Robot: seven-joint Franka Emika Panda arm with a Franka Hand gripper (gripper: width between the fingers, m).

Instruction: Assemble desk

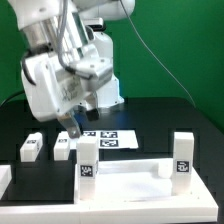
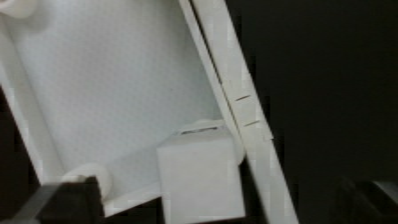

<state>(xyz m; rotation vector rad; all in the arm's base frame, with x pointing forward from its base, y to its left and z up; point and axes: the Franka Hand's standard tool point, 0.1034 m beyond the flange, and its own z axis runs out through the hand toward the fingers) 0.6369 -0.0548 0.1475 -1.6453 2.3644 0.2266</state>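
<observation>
A robot arm (image 1: pixel 60 70) holds its gripper (image 1: pixel 77 124) low over the near-left corner of a white model desk, as the exterior view shows it. The jaws stand wide apart and grip nothing.

The wrist view looks down on a short square leg (image 2: pixel 199 180) standing between the jaws. One dark finger (image 2: pixel 63 200) stands clear of the leg, with bare panel showing between them. The opposite finger is dim against the dark background, but nothing is touched on that side either.

The desk top (image 1: pixel 125 182) lies flat on the black counter (image 1: pixel 160 115) at the front of the scene. Two legs stand upright on it. The one beneath the gripper is at the exterior view's left, and a second leg (image 1: pixel 183 155) is at the exterior view's right. Each shows a small black-and-white tag on its face.

Two more loose legs (image 1: pixel 32 148) (image 1: pixel 63 147) rest on the counter to the exterior view's left of the panel, just beside each other and apart from it.

The marker board (image 1: pixel 112 139) lies flat behind the desk top, partly hidden by the arm.
</observation>
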